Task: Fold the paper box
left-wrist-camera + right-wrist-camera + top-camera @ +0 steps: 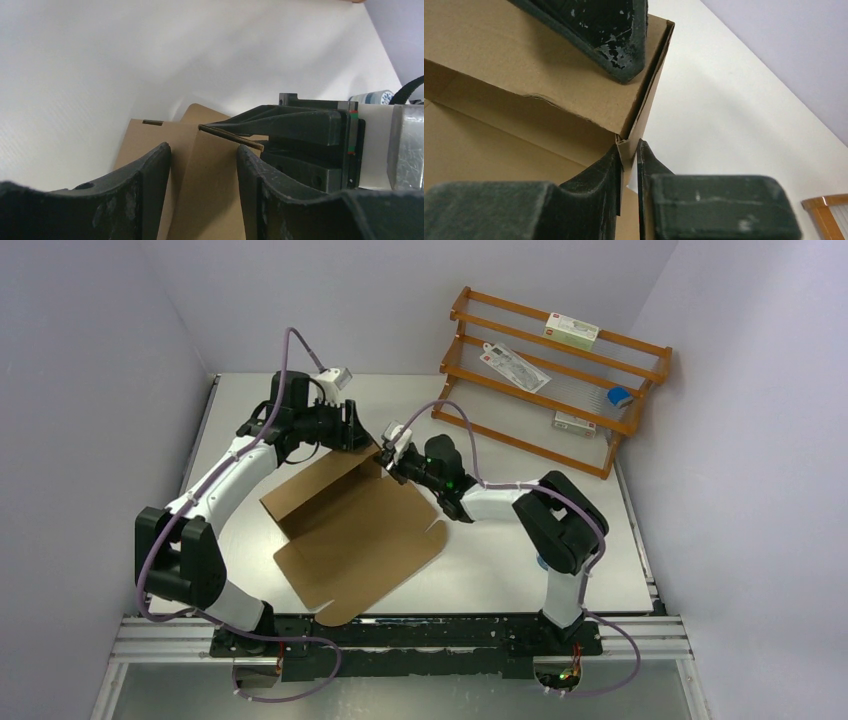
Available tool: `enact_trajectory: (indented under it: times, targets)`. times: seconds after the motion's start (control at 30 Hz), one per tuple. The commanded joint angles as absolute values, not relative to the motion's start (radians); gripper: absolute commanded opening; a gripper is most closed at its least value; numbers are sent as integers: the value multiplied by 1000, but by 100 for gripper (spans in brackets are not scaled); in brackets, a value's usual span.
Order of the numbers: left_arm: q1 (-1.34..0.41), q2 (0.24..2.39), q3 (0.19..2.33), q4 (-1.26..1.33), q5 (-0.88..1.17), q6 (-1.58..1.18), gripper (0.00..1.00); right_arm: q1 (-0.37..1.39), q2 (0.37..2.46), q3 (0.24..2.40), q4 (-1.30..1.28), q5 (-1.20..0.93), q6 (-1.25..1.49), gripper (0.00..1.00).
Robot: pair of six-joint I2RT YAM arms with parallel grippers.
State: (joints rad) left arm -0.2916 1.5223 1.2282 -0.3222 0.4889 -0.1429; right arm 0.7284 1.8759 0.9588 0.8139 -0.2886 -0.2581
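Pinching a corner flap of the paper box (350, 530), the right gripper (629, 148) is clamping thin cardboard; the left gripper (204, 150) is straddling the box's raised wall, jaws apart; one box is lying on the table (560, 560); beyond the box one wooden rack (560, 380) is holding two white cartons (571, 332).

pale lilac walls (90, 360) box in a white table (480, 570) — wooden rack (530, 390) at the far right.

Both arms reach toward the middle of the frame, tips nearly meeting; the left gripper (364, 436) stands spread, the right gripper (384, 457) pinches the paper box (350, 530) edge
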Motion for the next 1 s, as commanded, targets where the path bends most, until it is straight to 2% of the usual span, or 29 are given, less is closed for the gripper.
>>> enact_trajectory:
  times: [0.0,0.13,0.37,0.6,0.8,0.97]
  targets:
    - [-298,1522,1200,-361,613,-171,56,733,1792,989,752,-193,-257,9]
    - [-298,1522,1202,-367,598,-173,57,733,1770,1022,592,-117,-267,8]
    - [-277,1581,1203,-387,542,-178,59,730,1799,1018,569,-125,-279,9]
    - [-247,1686,1220,-389,582,-185,59,724,1869,1017,695,-160,-233,25]
    - [-246,1715,1223,-387,621,-186,59,705,1934,1014,828,-266,-212,28]
    - [-241,1715,1220,-389,633,-186,59,690,1978,1030,871,-336,-196,35]
